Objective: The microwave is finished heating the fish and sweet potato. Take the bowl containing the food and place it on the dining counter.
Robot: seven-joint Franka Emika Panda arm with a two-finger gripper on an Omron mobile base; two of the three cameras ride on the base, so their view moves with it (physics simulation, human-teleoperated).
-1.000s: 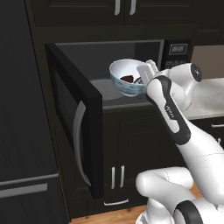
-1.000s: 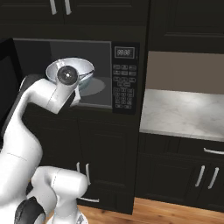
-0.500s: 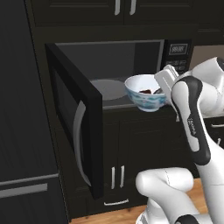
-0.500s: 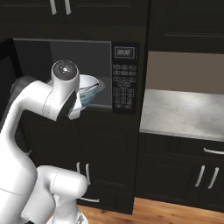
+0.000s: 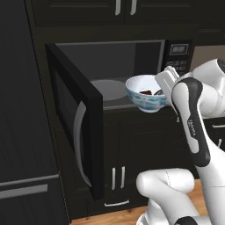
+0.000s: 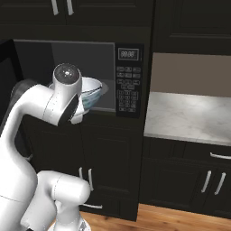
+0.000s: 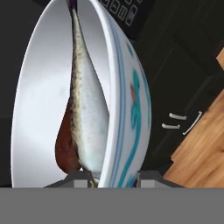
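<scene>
Leftmost in the left base view hangs the microwave door (image 5: 78,132), swung wide open toward the camera, with its silver handle (image 5: 80,145) facing out. Behind it the microwave (image 5: 132,61) cavity stands open and its glass plate (image 5: 112,90) lies bare. Next to the right comes the bowl (image 5: 147,93), lifted clear of the cavity and hanging just in front of the opening, above the dark lower cabinets (image 5: 118,167). Right of the bowl sits the gripper (image 5: 166,83), its jaws pinched on the bowl's right-hand rim, one finger inside and one outside, as the hand view shows at the bowl (image 7: 65,100) edge. In that view the fish (image 7: 87,118) and the reddish sweet potato (image 7: 65,148) rest against the inner wall. So the bowl lies to the left of the gripper, carried by one edge. Judging from that, the carry turns on keeping the bowl level, since its weight hangs off to one side. Beyond the control panel (image 6: 127,83) a pale tabletop (image 6: 194,117) lies to the right.
</scene>
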